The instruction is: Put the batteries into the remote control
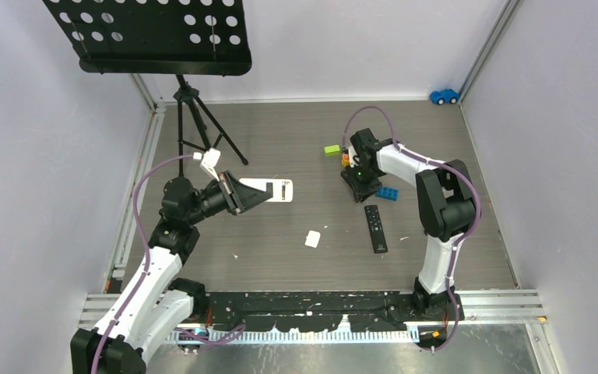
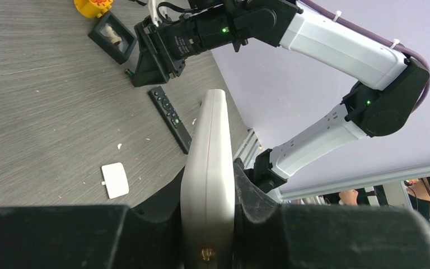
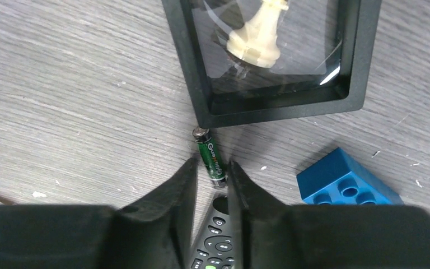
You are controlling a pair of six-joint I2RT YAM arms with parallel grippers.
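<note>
My left gripper [image 1: 241, 195] is shut on one end of a white remote control [image 1: 269, 189], holding it on edge above the table; the wrist view shows its narrow side [image 2: 210, 157] between the jaws. A small white cover [image 1: 312, 239] lies loose on the table. One battery [image 3: 210, 158], slim with a green label, lies on the table against a black frame. My right gripper [image 3: 211, 168] is low over it, jaws narrow, straddling its near end with slim gaps either side. A black remote [image 3: 215, 246] lies just below the fingers.
The black frame [image 3: 283, 106] holds a cream chess piece [image 3: 257, 33]. A blue brick [image 3: 344, 179] lies to its right, and a green brick [image 1: 332, 149] behind. A music stand [image 1: 148, 35] on a tripod [image 1: 195, 117] stands back left. A blue toy car [image 1: 444, 96] sits in the far corner.
</note>
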